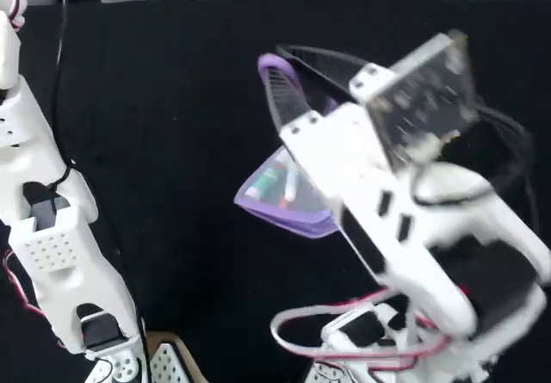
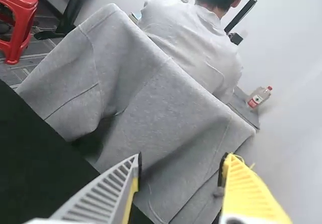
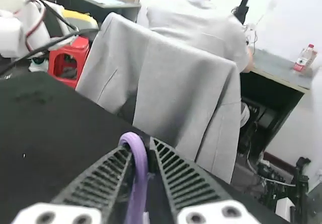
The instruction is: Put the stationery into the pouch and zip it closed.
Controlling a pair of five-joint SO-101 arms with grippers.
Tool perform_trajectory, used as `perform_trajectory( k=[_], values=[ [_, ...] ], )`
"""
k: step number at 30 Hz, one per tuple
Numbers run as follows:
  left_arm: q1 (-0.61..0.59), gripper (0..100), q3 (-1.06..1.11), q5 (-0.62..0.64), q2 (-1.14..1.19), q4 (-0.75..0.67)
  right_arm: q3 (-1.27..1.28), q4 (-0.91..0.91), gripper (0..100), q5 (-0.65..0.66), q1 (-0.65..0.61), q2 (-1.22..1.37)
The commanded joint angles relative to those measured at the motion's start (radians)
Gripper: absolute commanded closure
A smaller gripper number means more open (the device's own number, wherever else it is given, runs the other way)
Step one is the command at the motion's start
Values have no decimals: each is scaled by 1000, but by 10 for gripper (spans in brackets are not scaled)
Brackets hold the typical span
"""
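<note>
We see the purple pouch caught by its rim in our right gripper, jaws pinched tight on it. Stationery shows through its clear side, just behind the fingertips. Our left gripper stands spread wide, holding nothing, facing a grey jacket beyond the black table.

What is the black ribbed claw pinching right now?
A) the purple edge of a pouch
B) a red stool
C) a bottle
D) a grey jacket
A: the right claw is shut on the purple edge of the pouch, which runs up between its two ribbed halves.
</note>
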Motion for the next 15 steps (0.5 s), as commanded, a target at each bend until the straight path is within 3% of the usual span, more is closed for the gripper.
perform_trajectory(
  k=[1, 5, 9, 15],
  values=[
    [-21, 735, -15, 12, -9, -34, 1, -34, 988, -28, -31, 39],
    [-15, 735, -15, 12, -9, -34, -33, -135, 988, 3, -66, 77],
    [-15, 735, -15, 12, -5, -34, -73, -239, 988, -38, 26, 193],
    [-19, 734, -15, 12, -5, -34, -153, 83, 988, -14, -212, 225]
  ],
)
